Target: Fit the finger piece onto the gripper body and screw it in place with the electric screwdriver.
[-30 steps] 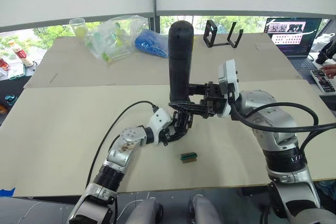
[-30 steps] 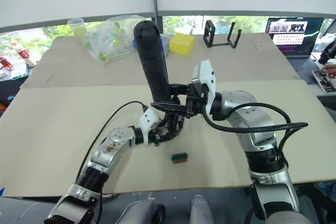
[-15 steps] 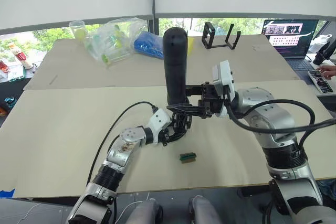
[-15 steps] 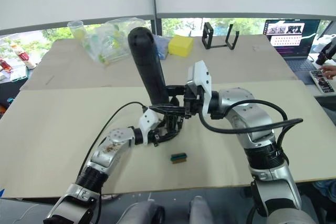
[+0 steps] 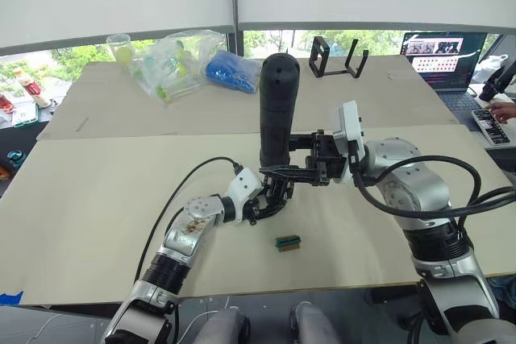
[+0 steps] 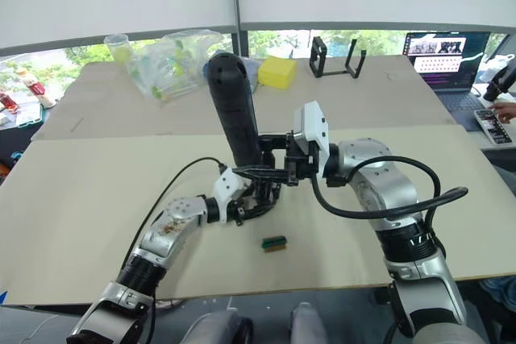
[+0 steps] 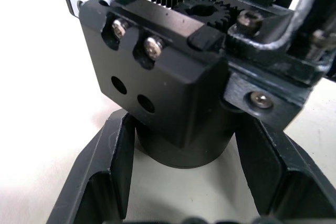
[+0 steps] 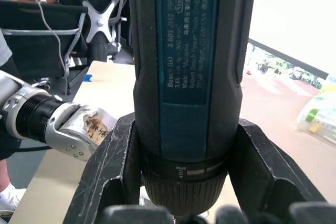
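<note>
**Screwdriver upright over the held gripper body**

The right end effector (image 5: 289, 172) grips the electric screwdriver (image 5: 276, 110), standing nearly upright at the surface's (image 5: 97, 191) centre. Directly beneath it, the left end effector (image 5: 272, 197) clamps the gripper body (image 7: 173, 72) by its round base. A tilted tool could let the bit slip off the screw or shove the body sideways. At 11 o'clock, a plastic bag (image 5: 176, 58) holds greenish items.

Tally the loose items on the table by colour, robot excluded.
Black: 3 (electric screwdriver, gripper body, stand)
Green: 1 (small block)
Yellow: 1 (block)
Blue: 1 (bag)
Clear: 2 (plastic bag, cup)
Total: 8
</note>
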